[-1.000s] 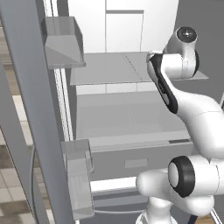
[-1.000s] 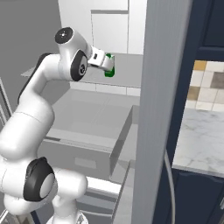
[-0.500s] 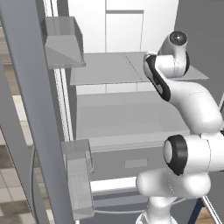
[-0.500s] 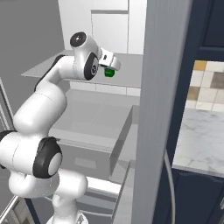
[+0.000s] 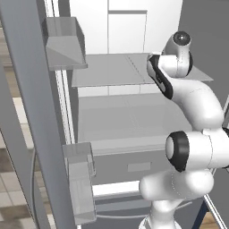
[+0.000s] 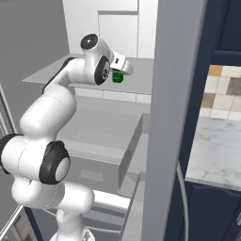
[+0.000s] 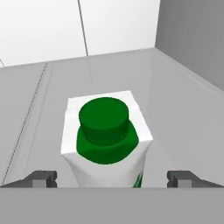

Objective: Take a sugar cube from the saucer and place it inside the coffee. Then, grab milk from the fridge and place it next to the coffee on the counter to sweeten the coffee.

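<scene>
— Where is the end effector (image 7: 112, 178) being seen?

— Inside the open fridge (image 5: 125, 27), above a flat grey shelf (image 7: 175, 109). In the hand view its two dark fingertips (image 7: 41, 178) are being shown well apart, one at each lower corner, so it is released and nothing is being touched by them.

— And the milk (image 7: 107, 140)?

— It is being seen directly ahead of the end effector, standing upright on the shelf, between the two fingertips but apart from both. Its green cap (image 7: 104, 118) is being faced by the camera from above, and the white body is being shown below it. In the right base view the milk (image 6: 117, 77) is being glimpsed as a small green patch just beyond the white hand, at the shelf's level.

— What is being shown around it?

— Beyond the end effector the white back wall (image 7: 78, 26) of the fridge is being seen, and to the right of the end effector a grey side wall (image 7: 192, 35). In the left base view the arm (image 5: 188, 98) is being shown bent over the shelf, with a lower drawer (image 5: 134, 165) beneath and door bins (image 5: 65, 42) on the far side. In the right base view a strip of the countertop (image 6: 216, 150) is being shown past the fridge's edge, above navy cabinets (image 6: 212, 216).
</scene>
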You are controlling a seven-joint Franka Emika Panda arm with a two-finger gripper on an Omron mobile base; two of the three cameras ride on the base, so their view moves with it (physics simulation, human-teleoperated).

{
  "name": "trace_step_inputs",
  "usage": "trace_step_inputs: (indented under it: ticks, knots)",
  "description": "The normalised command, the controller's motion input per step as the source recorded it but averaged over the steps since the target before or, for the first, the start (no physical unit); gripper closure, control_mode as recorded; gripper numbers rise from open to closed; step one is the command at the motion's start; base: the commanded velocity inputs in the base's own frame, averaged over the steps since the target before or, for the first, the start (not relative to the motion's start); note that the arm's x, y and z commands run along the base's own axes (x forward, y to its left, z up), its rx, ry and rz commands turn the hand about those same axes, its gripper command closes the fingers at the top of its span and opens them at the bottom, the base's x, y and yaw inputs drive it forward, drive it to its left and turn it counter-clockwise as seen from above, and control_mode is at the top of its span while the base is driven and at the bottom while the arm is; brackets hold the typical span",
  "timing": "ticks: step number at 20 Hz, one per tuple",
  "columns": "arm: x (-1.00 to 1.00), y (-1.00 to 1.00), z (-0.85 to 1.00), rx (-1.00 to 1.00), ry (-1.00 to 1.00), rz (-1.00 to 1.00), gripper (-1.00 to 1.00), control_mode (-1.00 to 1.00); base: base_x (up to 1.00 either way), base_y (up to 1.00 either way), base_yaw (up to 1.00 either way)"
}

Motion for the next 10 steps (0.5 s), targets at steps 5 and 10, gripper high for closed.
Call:
trace_step_inputs:
  ticks: [5,10]
  knots:
    - [0.21,0.0,-0.11,0.0,0.0,0.0,-1.0,-1.0,0.0,0.0,0.0]
    - [0.19,0.0,-0.01,0.0,0.0,0.0,-1.0,-1.0,0.0,0.0,0.0]
